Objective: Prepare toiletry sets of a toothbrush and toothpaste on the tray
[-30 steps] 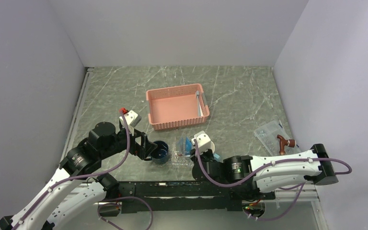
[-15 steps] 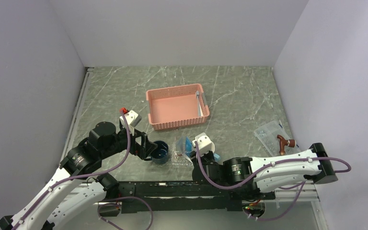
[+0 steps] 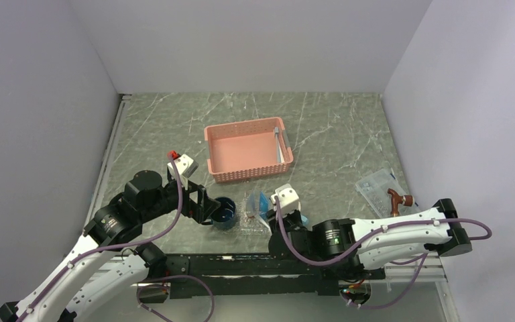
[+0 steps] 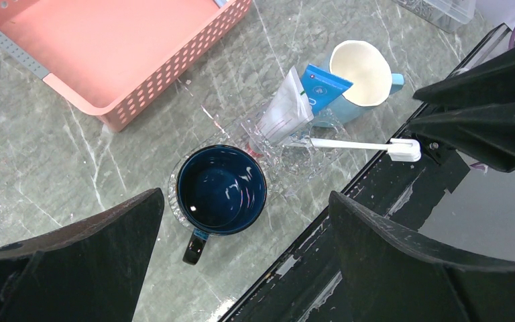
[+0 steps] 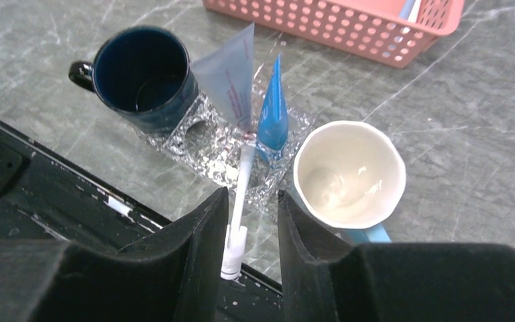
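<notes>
Right end effector [image 5: 251, 196] narrowly parted, pinching nothing. Dead ahead between its jaws, toothbrush [image 5: 240, 188] running lengthwise away: near end up in the air, far end on the tray [image 5: 194, 144] by the toothpaste tubes [image 5: 273, 111]. Left end effector [image 4: 245, 196] spread wide, farther off, over the dark mug [image 4: 220, 201].

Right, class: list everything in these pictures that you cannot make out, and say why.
Toothbrush in the basket: tiny in the top view; cut by the top edge in the right wrist view.
Light mug: mostly covered by the right arm in the top view.
Tray: clear plastic, its outline hard to trace in every view.
Print on the tubes: too small to read.
</notes>
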Controlling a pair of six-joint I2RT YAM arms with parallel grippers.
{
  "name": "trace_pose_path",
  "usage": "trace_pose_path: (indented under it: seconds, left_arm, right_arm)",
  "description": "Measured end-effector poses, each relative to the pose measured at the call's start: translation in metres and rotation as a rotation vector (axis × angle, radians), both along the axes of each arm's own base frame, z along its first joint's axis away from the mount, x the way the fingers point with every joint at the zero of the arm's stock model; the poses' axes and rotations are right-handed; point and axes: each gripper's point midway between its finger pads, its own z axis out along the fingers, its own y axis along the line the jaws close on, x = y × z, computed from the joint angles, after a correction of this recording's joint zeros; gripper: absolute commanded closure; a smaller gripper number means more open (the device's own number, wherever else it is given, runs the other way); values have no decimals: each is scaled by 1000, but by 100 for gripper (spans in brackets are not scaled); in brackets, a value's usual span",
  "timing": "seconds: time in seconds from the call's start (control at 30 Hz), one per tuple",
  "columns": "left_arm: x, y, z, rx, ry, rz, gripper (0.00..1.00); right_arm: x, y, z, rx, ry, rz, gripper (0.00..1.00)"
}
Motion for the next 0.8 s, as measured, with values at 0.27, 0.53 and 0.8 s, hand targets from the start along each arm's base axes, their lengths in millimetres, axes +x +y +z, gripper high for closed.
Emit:
trace_pose_path:
  seconds: [0.27, 0.53, 0.8]
  left_arm:
    - [0, 0, 0, 0, 0, 0, 1]
    - [0, 0, 0, 0, 0, 0, 1]
    - [0, 0, 0, 0, 0, 0, 1]
  right_arm:
    - [14, -4, 52, 58, -48, -68, 59]
    - [57, -24, 71, 30, -65, -165, 59]
    - [107, -37, 67, -27, 9, -222, 58]
